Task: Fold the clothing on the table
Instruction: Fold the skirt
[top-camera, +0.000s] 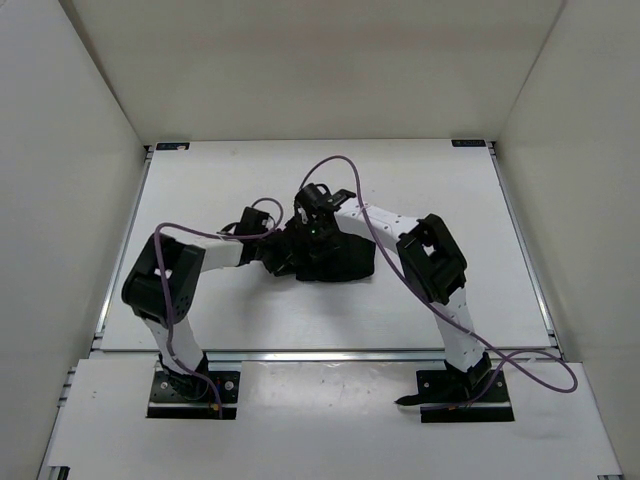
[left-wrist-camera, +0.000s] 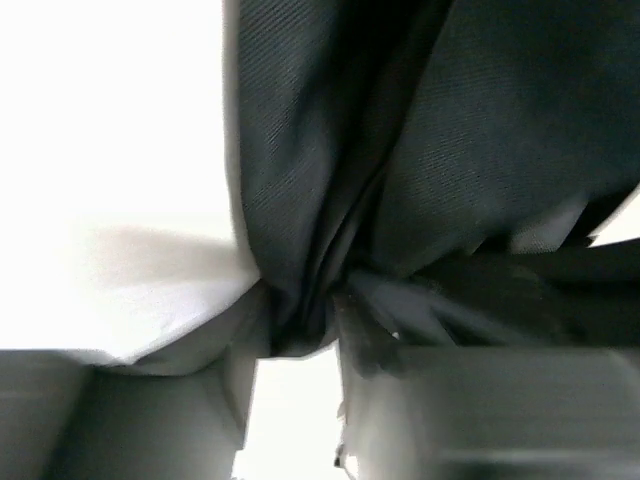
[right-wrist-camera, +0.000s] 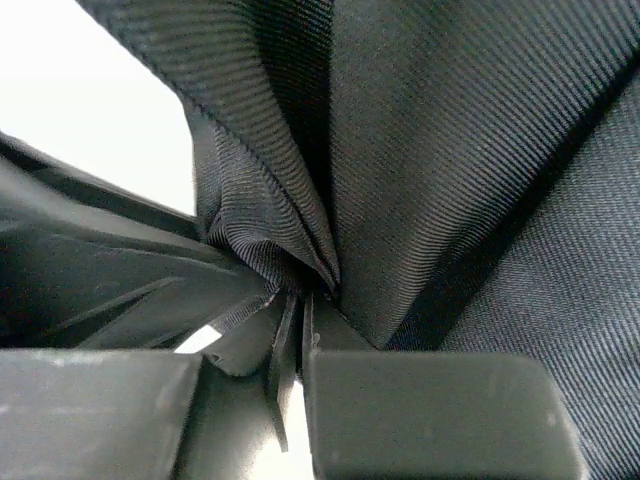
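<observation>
We see the black clothing (top-camera: 338, 260) bunched in a heap on the white desk (top-camera: 420, 180), with both grippers meeting at its left edge. The right gripper (right-wrist-camera: 295, 320) is clamped tight on a fold of the clothing, and ribbed cloth fans up and away from its fingers. Just left of it, the left gripper (left-wrist-camera: 295, 350) has its fingers parted, with bright desk showing through the gap. A gathered fold sits between its tips, and the rest spreads above and to its right.
</observation>
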